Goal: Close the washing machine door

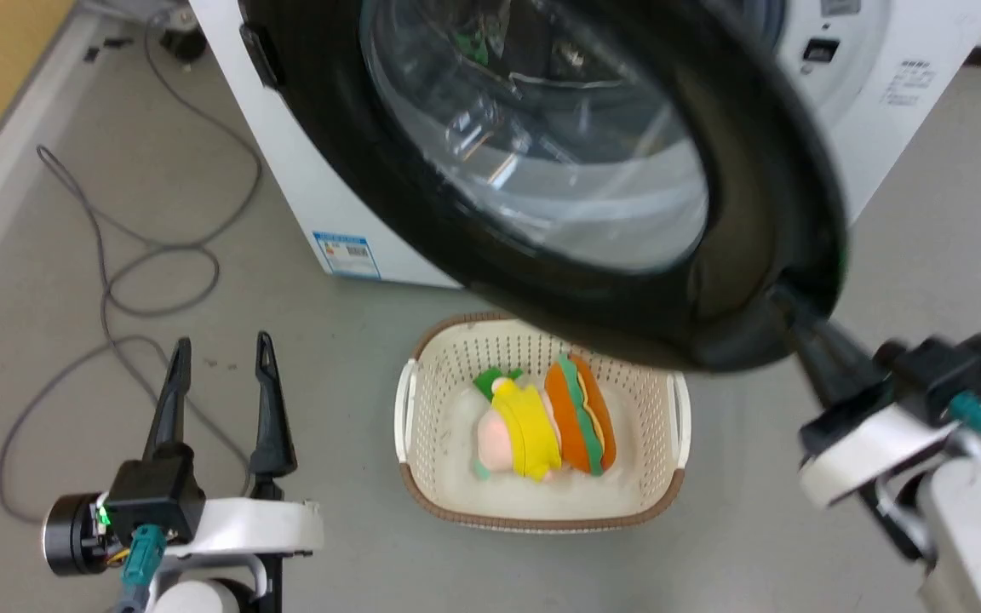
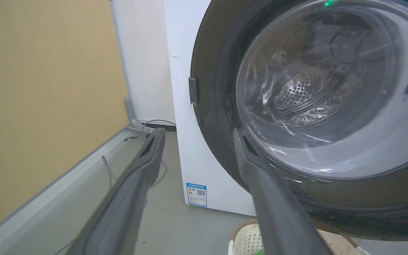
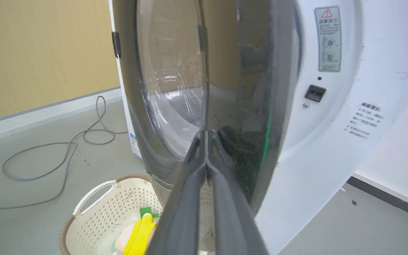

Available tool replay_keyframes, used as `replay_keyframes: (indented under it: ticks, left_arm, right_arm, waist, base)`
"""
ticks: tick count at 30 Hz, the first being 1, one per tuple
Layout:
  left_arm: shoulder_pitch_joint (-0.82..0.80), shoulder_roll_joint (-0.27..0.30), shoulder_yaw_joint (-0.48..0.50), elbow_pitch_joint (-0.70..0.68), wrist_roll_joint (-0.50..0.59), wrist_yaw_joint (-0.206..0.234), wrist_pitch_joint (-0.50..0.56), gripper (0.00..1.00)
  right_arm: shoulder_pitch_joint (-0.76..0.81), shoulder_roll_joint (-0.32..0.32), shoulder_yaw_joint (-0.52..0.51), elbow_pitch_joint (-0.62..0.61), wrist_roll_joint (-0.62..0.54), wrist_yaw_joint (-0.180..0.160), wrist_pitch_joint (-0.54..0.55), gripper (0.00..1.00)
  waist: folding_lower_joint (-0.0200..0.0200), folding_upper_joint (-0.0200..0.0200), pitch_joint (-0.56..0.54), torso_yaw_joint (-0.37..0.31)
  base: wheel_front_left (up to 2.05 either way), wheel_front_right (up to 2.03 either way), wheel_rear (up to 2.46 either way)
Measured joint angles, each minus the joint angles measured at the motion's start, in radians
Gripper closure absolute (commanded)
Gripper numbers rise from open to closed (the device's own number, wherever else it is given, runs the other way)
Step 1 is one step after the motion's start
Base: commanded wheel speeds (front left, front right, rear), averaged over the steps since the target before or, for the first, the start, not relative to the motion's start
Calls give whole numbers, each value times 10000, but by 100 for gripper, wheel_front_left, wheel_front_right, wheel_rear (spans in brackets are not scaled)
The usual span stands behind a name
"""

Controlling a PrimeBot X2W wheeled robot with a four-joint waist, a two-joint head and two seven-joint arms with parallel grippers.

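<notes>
Here, washing machine door [image 1: 763, 170] partly open, upright, swung out from the front of the washing machine [image 1: 312, 170], free edge nearest the robot. Round, hence no long axis across the face; outer glass face turned toward the robot's left. Right gripper [image 3: 207, 136] fingers pressed together, holding nothing, tips touching the glossy lower rim. Left gripper [image 1: 220, 345] fingers spread, empty, low, well apart from the door. Likely hazards: tips skating off the curved rim under an oblique push; rebound without latching into the socket [image 3: 315, 92] after too soft a push; lower rim perhaps brushing the basket [image 1: 418, 375] beneath
</notes>
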Motion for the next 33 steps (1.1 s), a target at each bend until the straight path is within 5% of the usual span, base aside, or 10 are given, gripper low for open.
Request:
replay_keyframes:
  ticks: [18, 33]
  left_arm:
    - [-1082, -309, -98, 12, -23, -171, 0, 0]
    - [-1308, -322, -265, 17, -226, -71, 0, 0]
  right_arm:
    - [-3860, 433, -2393, 2761, -757, -2, 2, 100]
    - [-5126, 570, -3528, 4052, -1674, -2, 2, 100]
  waist:
    - [1, 0, 1817, 426]
    - [1, 0, 2214, 694]
  base:
    - [0, 0, 0]
    - [0, 0, 0]
